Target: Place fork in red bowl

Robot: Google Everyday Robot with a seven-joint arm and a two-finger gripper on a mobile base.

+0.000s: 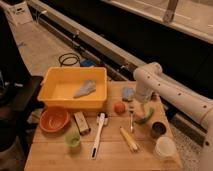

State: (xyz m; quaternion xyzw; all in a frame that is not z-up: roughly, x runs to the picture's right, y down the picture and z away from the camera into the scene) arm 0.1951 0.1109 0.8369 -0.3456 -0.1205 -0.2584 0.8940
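**Barely begun: fork on the tabletop, gripper poised near it**

So far nothing of the task looks done. The slim silvery-grey metal fork (pixel 131 120) lies flat on the wooden slatted tabletop (pixel 50 156), right of centre. It runs near-to-far, between a small orange-red ball (pixel 119 107) on its left and a curved green object (pixel 146 116) on its right.

The robot's white jointed arm (pixel 170 92) reaches in from the right and bends down toward the fork. Its gripper (pixel 134 105) hangs above the tabletop, right of the fork, spread wide with nothing between the fingers. I cannot tell whether it touches the fork, which appears to rest on the wood.

The shallow round orange-red bowl of plastic (pixel 54 119) sits at the left edge of the tabletop, well apart from the fork, and looks empty. Just behind it is a large yellow rectangular plastic tub (pixel 60 76) with a crumpled grey-blue cloth (pixel 85 89) inside. Between fork and red bowl lie a long white-handled brush (pixel 98 134) with a black head and a small green cup (pixel 73 138). A yellow corn-like stick (pixel 129 139) lies near the fork's near end.

By my reading, every step remains: close on the fork, lift it, carry it left over the brush and cup, and release it into the red bowl.
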